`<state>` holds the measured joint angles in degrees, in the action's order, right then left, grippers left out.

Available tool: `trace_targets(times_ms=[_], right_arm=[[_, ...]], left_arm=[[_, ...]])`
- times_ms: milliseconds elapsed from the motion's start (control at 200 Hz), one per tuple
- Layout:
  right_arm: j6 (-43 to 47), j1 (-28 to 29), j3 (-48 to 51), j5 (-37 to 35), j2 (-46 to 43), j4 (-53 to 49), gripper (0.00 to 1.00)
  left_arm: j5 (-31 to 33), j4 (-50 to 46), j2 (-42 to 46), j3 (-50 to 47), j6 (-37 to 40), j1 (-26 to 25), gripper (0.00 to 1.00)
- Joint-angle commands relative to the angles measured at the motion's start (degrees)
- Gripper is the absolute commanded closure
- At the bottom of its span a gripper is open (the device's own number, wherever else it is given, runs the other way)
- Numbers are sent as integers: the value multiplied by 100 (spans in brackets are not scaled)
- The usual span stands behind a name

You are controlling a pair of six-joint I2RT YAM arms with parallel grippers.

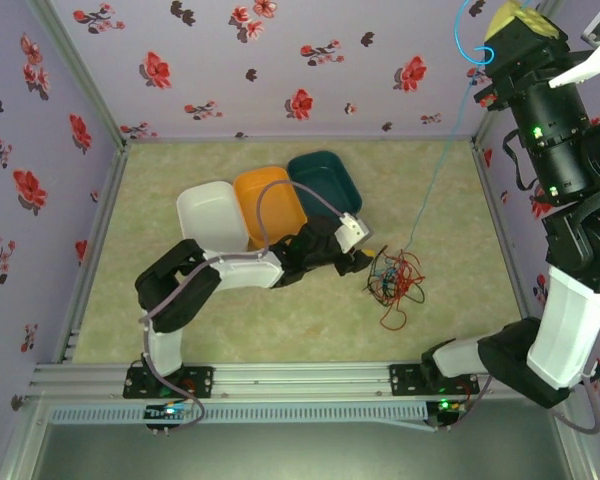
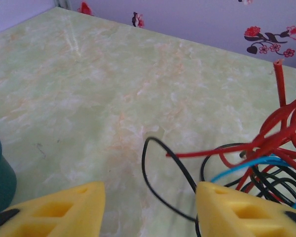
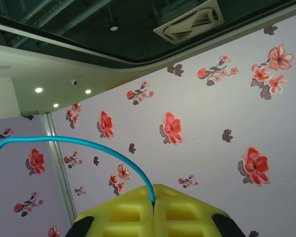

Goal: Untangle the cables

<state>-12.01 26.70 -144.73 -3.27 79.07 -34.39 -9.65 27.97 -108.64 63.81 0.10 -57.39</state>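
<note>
The cables lie in a tangle (image 1: 394, 280) of red, black and blue wire on the table right of centre. My left gripper (image 1: 366, 262) is low at the tangle's left edge. In the left wrist view it (image 2: 150, 210) is open, and a black cable loop (image 2: 147, 163) lies on the table between its yellow fingers, running against the right finger (image 2: 237, 210). Red cable (image 2: 278, 133) and blue cable (image 2: 246, 165) pile up to the right. My right gripper (image 3: 154, 201) is raised high at the back right (image 1: 500, 45), shut on the blue cable (image 3: 89, 144), which hangs down to the tangle.
Three bins stand side by side behind the left arm: white (image 1: 212, 212), orange (image 1: 270, 198) and teal (image 1: 330, 175); the teal bin's wall (image 2: 0, 177) is just left of the left fingers. Flowered walls enclose the table on three sides.
</note>
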Motion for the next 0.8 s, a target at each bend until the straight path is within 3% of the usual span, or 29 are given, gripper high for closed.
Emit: trace_targets(times_ms=[0, 150, 360, 490, 725, 795], right_arm=[[-29, 37, -104, -42, 11, 173, 100], [-38, 37, -108, -84, 94, 80, 100], [-129, 37, -111, -52, 262, 159, 100], [-237, 42, -184, 51, 419, 155, 100], [-380, 37, -372, 161, 585, 125, 100], [-390, 37, -380, 153, 577, 138, 100]], left_arm=[[275, 307, 591, -300, -25, -31, 35], [252, 774, 1105, -630, -91, -27, 0], [-264, 1410, 963, -471, 34, -238, 0], [-130, 1306, 512, -18, 282, -452, 0], [119, 1112, -383, 825, 43, -510, 0], [147, 922, -637, 1059, 46, -510, 4]])
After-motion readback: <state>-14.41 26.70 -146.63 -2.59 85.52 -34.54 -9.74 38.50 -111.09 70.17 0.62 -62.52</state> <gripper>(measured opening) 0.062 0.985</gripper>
